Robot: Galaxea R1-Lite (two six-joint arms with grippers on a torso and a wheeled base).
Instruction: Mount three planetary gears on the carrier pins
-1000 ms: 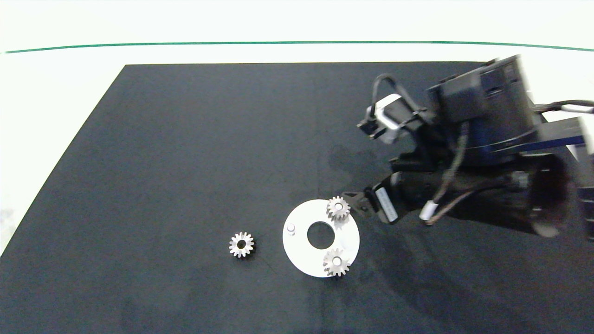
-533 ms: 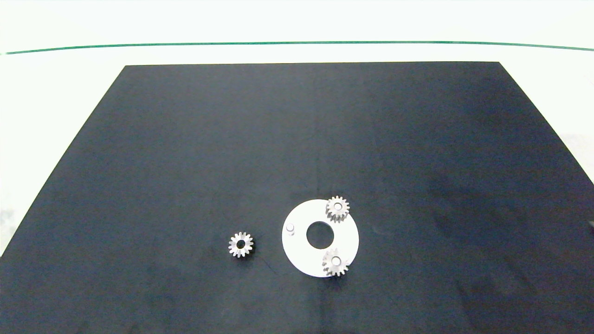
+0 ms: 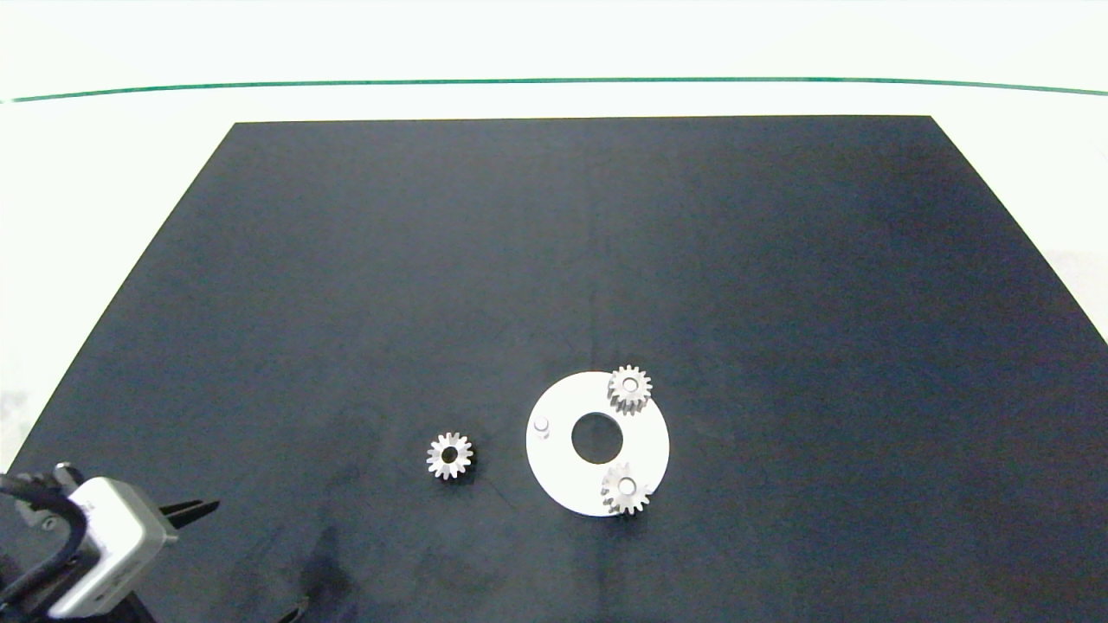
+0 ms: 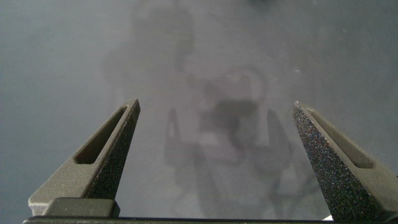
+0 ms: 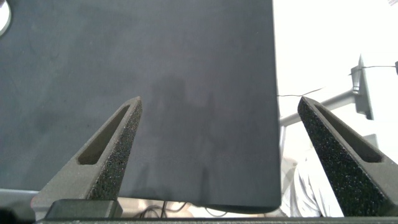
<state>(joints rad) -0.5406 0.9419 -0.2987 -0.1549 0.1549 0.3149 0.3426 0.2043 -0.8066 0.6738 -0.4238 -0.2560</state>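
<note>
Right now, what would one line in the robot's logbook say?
gears on pins: two | loose gear: on mat, beside disc | free pin: one | left gripper: open, near mat corner | right gripper: open, empty

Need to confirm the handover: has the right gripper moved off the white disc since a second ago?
Yes. It was beside the white disc and has withdrawn out of the head view; the left gripper now enters at the mat's near-left corner.

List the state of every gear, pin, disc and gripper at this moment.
Far gear: seated on a pin.
Near gear: seated on a pin.
Loose gear: flat on the mat, apart from the disc.
Third pin: bare.
Disc: flat on the mat.
Left gripper: open, empty, over the mat.
Right gripper: open, empty, at the mat's edge.
</note>
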